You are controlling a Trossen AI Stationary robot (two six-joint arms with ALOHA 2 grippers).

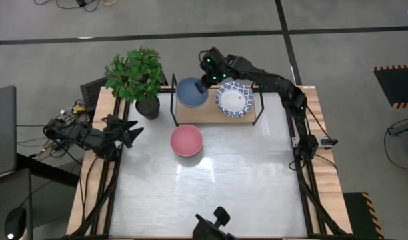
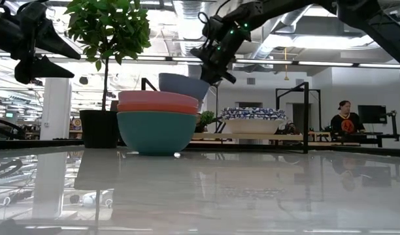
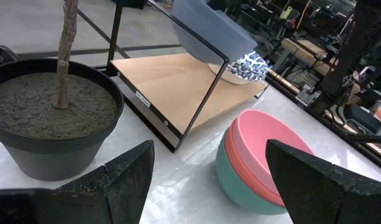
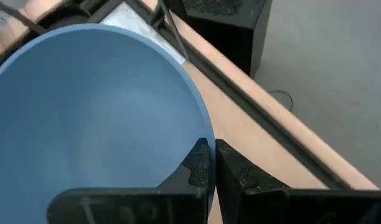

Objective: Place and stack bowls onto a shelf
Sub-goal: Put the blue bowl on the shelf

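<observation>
My right gripper [image 1: 205, 83] is shut on a plain blue bowl [image 1: 190, 92] over the left part of the shelf [image 1: 211, 115]. A white bowl with a blue patterned rim [image 1: 234, 99] sits on the plank's right part. A red bowl [image 1: 187, 141] is nested in a teal bowl [image 2: 155, 132] on the table in front of the shelf. My left gripper [image 1: 132, 131] is open and waits at the table's left side, beside the plant pot. My right gripper holds the blue bowl by its rim [image 4: 205, 138] on the side toward the table's right and far edge. One finger [image 4: 197, 167] is inside the bowl and one [image 4: 237, 174] outside. It comes slanting down from above. The bowl [image 2: 183, 83] is tilted, above the plank.
A dark pot with a leafy plant [image 1: 137, 75] stands at the far left, next to the shelf's black wire end frame [image 3: 206, 102]. The pale tabletop [image 1: 244, 180] stretches toward the near edge. A person [image 2: 344, 117] sits in the room beyond.
</observation>
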